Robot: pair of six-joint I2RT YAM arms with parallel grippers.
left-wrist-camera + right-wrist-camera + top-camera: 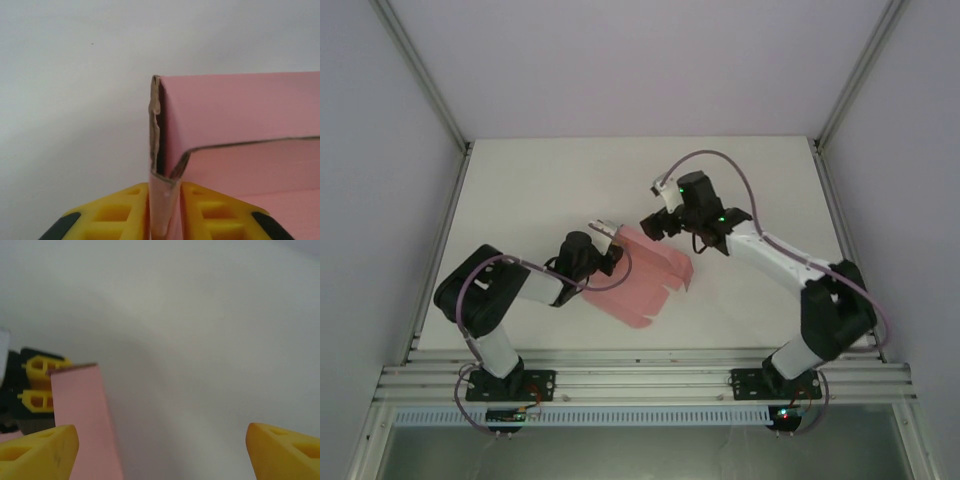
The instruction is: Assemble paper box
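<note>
Folding is the step in hand, as we judge it: the paper box (645, 280) sits partly formed at the middle of the table (520, 190), a salmon-pink sheet with one wall raised along its far-right side and notched flaps loose at its right end. Our left gripper (603, 233) is clamped narrow on that raised edge. In the left wrist view its yellow fingers (125, 212) pinch a doubled fold of paper, with a wall standing upright above them and a second panel bending away to the right. Our right gripper (653, 224) hangs just beside the far edge of the box, jaws spread wide with nothing between them. In the right wrist view a pink flap stands upright near one fingertip, and we cannot tell whether they touch. Next, we think, the right gripper must close on a free flap or press it inward while the left steadies the fold. Thin paper may buckle or tear, so the move calls for a square, gentle approach.
</note>
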